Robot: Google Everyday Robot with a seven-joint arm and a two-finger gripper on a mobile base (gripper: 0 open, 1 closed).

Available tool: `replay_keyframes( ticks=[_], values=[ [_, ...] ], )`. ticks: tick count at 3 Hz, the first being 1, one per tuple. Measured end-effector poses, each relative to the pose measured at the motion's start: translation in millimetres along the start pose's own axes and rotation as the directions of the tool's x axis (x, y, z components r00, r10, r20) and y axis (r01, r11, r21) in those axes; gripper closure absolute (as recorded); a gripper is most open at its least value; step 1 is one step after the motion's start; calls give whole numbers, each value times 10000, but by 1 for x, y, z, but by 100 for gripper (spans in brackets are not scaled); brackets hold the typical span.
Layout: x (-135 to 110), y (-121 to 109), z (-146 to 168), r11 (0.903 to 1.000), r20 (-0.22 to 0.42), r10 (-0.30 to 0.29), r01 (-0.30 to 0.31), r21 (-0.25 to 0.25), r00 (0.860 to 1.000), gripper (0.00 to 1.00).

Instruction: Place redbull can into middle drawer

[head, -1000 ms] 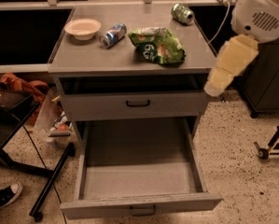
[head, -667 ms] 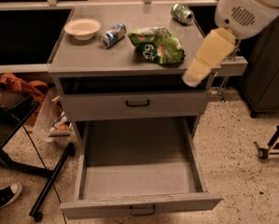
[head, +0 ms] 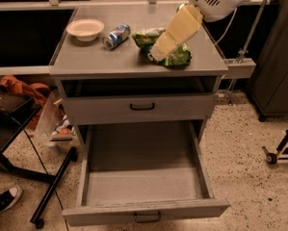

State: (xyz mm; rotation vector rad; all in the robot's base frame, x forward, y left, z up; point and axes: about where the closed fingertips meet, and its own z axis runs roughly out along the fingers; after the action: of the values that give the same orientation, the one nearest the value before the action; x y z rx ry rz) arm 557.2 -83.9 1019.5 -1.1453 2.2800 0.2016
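The redbull can [head: 116, 36], blue and silver, lies on its side on the grey cabinet top [head: 110, 61], just right of a white bowl [head: 85, 29]. The middle drawer [head: 143, 184] is pulled fully out below and is empty, its black bow handle facing me. The uppermost drawer [head: 110, 110] above it is nearly shut. My gripper [head: 158, 52] is at the end of the cream-coloured arm that reaches down from the upper right. It hangs over a green bag [head: 179, 57], about a hand's width right of the can and apart from it.
A black stand with legs [head: 52, 191] and a low black table [head: 8, 124] stand at the left of the cabinet, with an orange bag [head: 23, 88] and a shoe [head: 4, 201]. A dark cabinet [head: 278, 71] and a wheeled base [head: 278, 153] stand at the right.
My arm has swung left from beside the cabinet's right edge to over the cabinet top, and now lies above the green bag. The can and drawers have not moved.
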Motion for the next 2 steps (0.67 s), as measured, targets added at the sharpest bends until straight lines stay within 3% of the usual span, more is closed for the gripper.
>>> replay_keyframes(
  ticks=[1, 2],
  values=[
    [0, 0, 0, 10000, 1, 2, -2, 2, 10000, 0],
    [-13, -14, 11, 9981, 130, 506, -510, 346, 9986, 0]
  ],
)
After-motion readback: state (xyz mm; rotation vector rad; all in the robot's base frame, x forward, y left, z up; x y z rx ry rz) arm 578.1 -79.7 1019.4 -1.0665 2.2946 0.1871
